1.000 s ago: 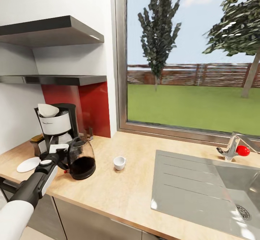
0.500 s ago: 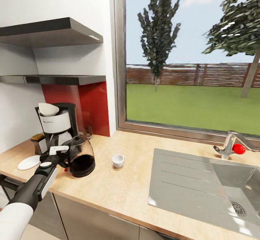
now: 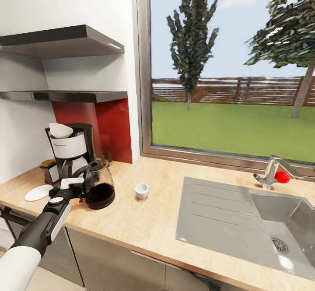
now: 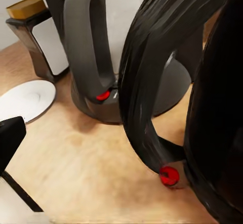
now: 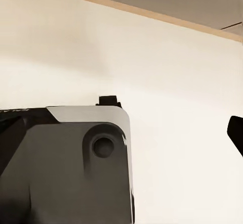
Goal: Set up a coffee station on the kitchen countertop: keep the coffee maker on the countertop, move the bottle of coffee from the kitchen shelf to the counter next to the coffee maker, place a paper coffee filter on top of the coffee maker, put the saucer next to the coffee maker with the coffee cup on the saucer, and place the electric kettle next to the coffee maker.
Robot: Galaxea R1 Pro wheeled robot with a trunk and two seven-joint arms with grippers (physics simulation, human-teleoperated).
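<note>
Head view: the left gripper (image 3: 75,185) sits at the handle of the electric kettle (image 3: 99,186), open around it though its jaws are hidden, parking it just right of the coffee maker (image 3: 70,151) as required.

Bottle of coffee (image 3: 47,170) in plain view left of the coffee maker (image 3: 70,151), its cap, body and label visible; left gripper's (image 3: 75,185) jaws masked by the electric kettle (image 3: 98,186); sink (image 3: 280,221) cropped at right
</note>
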